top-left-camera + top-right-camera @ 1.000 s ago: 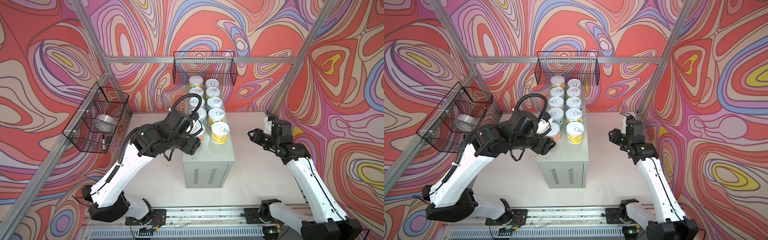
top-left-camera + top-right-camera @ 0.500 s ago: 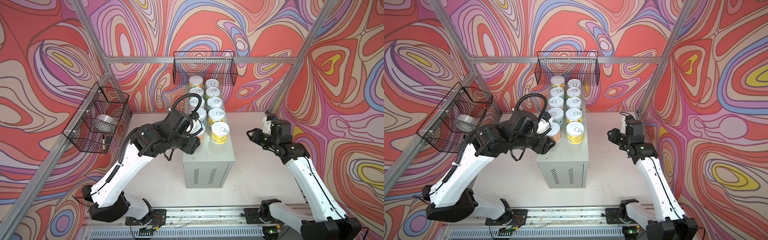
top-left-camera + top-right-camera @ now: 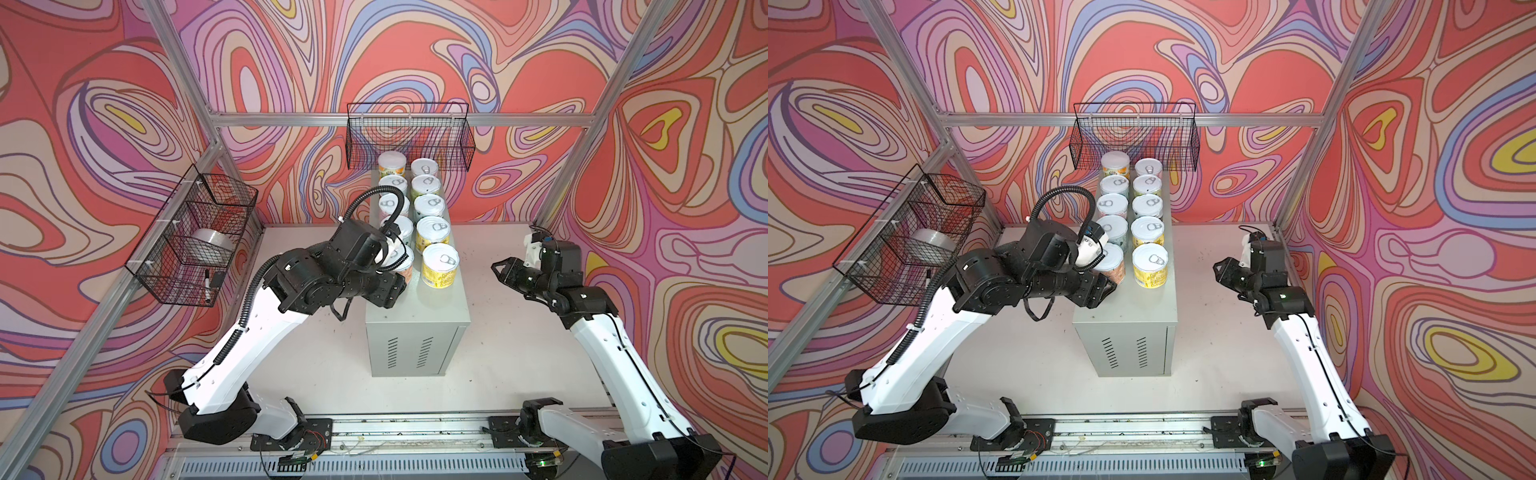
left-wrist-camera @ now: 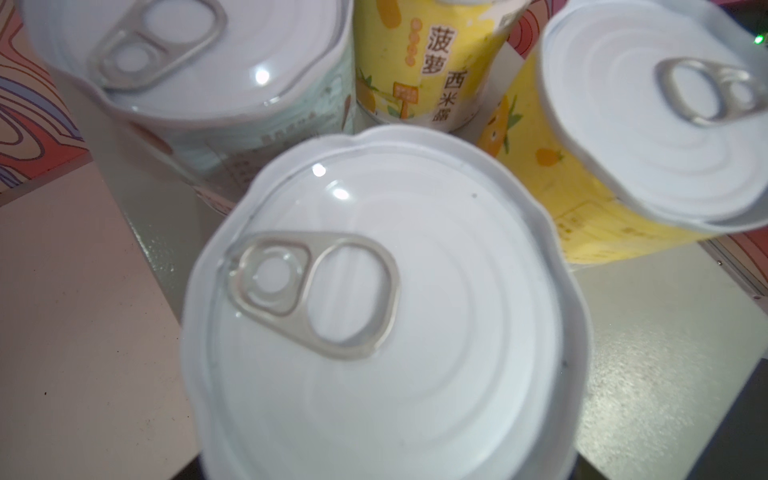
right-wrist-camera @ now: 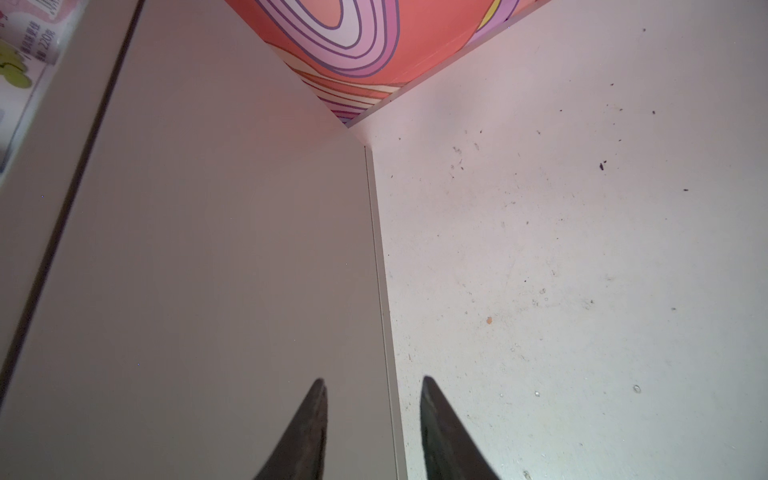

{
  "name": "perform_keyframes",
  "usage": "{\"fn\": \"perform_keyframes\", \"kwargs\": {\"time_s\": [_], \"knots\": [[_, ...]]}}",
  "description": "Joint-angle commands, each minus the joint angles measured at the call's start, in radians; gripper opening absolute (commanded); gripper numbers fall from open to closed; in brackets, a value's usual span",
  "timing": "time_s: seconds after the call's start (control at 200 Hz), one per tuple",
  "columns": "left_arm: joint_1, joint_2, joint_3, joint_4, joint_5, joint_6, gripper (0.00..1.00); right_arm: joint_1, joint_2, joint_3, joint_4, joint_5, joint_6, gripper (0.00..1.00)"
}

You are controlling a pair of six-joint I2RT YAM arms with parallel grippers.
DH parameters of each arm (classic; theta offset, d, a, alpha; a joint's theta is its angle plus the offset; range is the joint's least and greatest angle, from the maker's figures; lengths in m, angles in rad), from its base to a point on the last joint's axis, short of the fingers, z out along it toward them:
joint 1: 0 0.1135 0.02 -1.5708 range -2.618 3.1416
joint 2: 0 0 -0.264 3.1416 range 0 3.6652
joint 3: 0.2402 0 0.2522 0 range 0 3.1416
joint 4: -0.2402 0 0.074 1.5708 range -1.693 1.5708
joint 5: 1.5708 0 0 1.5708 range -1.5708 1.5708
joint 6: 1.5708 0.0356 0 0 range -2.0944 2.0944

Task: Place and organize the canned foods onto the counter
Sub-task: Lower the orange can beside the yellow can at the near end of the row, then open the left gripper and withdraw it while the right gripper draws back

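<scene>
10th can (image 3: 1115, 266), unmoved, nearest counter (image 3: 1142, 307) front, L gripper (image 3: 1100, 289) at it, clamped/loose can't tell; R gripper (image 3: 1219, 268) part open, empty, beside counter; rows full.

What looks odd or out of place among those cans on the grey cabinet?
Mostly tidy: the cans stand upright in two rows on the cabinet. Only the back-left can shows a plain top without a pull tab, unlike the rest; perhaps it is upside down.

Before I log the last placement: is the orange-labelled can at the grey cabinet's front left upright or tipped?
Upright: the orange-labelled can stands on the grey cabinet, pull-tab lid facing up.
</scene>
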Motion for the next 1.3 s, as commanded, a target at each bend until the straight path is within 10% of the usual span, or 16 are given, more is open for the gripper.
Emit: {"fn": "perform_keyframes", "kwargs": {"time_s": [0.0,0.871,1.297], "knots": [[-0.002,0.004,-0.031,-0.029,0.011,-0.025,0.78,-0.001,-0.006,-0.022,0.019,-0.014,0.005,0.38],[-0.003,-0.018,-0.054,0.01,0.011,-0.031,0.73,-0.001,-0.016,-0.023,0.03,-0.024,0.011,0.36],[-0.002,-0.167,-0.18,0.011,-0.043,0.007,1.0,-0.001,0.026,-0.005,0.04,-0.038,-0.001,0.41]]}}
